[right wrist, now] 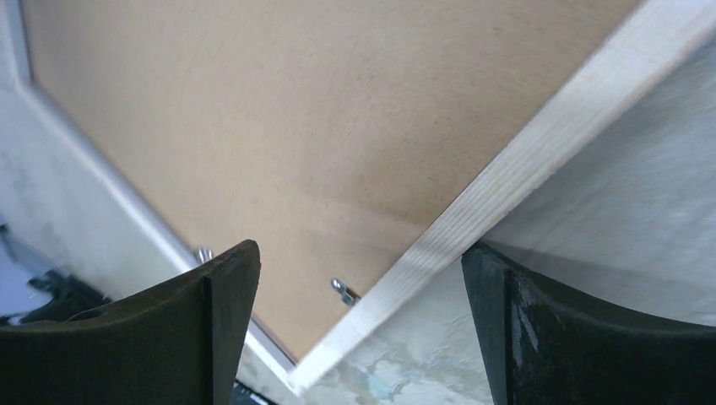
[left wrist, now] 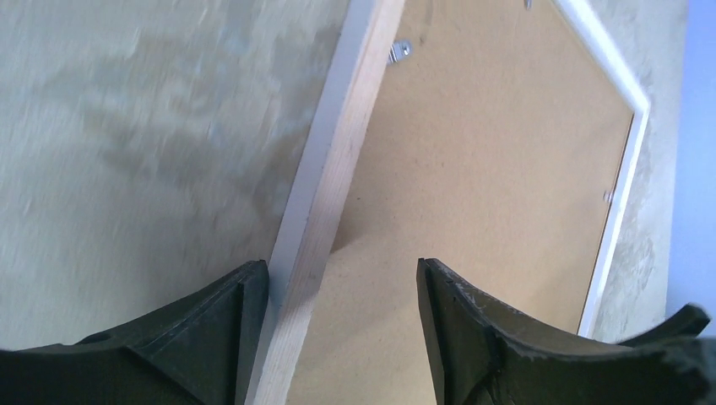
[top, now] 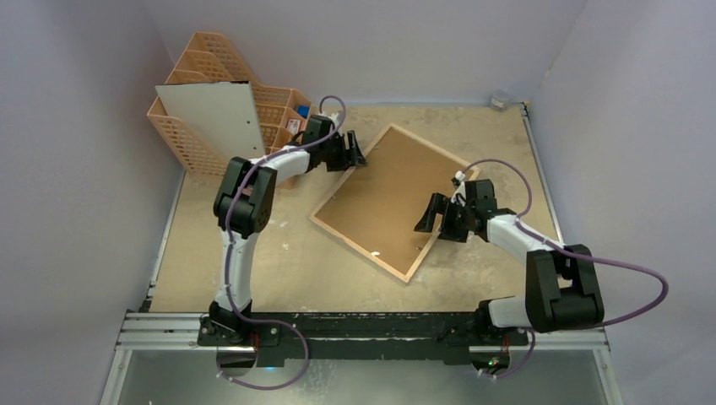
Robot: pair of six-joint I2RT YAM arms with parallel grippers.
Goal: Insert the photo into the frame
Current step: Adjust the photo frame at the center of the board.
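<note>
frame point(top: 384, 198): back up on the tabletop point(top: 253, 270), long axis far-right to near-left
left fingers point(left wrist: 211, 337): wide, astride its far-left long rim
right fingers point(right wrist: 169, 337): wide, astride the opposite rim
photo point(top: 215, 118): we take it for the white sheet standing in the organiser point(top: 181, 143), nearest the left fingers

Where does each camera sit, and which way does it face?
Top external: above and behind the arms, looking down at the table; both whole arms show.
Left wrist: rides that wrist, looks past the left gripper at the frame edge.
Right wrist: rides that wrist, past the right gripper at a frame corner.
Shared: the frame's brown backing.
</note>
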